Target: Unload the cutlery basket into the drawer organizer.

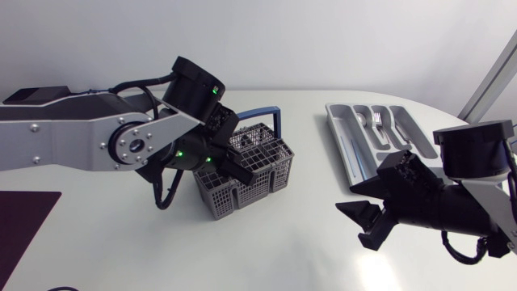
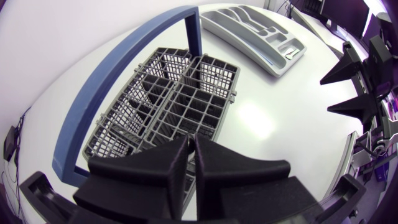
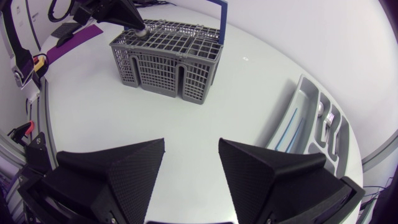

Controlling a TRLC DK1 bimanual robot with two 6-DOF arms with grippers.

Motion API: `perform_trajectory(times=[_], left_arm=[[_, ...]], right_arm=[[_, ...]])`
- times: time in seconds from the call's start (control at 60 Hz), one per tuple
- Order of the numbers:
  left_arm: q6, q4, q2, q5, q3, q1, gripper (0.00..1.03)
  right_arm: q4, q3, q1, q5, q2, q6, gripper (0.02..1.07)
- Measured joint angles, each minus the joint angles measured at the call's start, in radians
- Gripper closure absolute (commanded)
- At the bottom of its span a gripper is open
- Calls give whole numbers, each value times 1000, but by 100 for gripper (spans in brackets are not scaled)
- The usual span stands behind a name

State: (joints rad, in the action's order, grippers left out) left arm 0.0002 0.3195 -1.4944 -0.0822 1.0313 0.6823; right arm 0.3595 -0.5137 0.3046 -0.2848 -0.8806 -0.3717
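Note:
The grey cutlery basket (image 1: 254, 184) (image 2: 186, 93) (image 3: 168, 62) with its blue handle (image 1: 271, 115) stands mid-table. My left gripper (image 1: 232, 164) (image 2: 191, 148) (image 3: 135, 23) hangs over the basket's near-left corner. Its fingers are pressed together on a silvery cutlery tip (image 3: 142, 31), and the rest of that piece is hidden in the basket. The grey drawer organizer (image 1: 336, 123) (image 2: 272, 62) (image 3: 298, 118) lies at the far right and holds some cutlery (image 1: 377, 121) (image 3: 326, 116). My right gripper (image 1: 360, 223) (image 3: 191, 158) (image 2: 337, 87) is open and empty, low over the table in front of the organizer.
A purple mat (image 1: 24, 214) (image 3: 78, 42) lies at the table's left front. Bare white table separates the basket from the organizer and stretches along the front edge.

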Motion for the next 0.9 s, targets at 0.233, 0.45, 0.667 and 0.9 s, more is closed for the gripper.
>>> perform_trajectory(times=[0.233,0.45,0.667,0.9], left_arm=[[8,6,72,10,-27,2,98],[26,4,176,69,-45,-19,98],[27,4,238,127,-51,-54,98],[36,20,342,177,-51,-60,97]], right_arm=[[0,0,0,0,0,0,43],[2,0,0,0,0,0,43],[4,0,1,0,0,0,43],[4,-1,1,-11,0,-2,43]])
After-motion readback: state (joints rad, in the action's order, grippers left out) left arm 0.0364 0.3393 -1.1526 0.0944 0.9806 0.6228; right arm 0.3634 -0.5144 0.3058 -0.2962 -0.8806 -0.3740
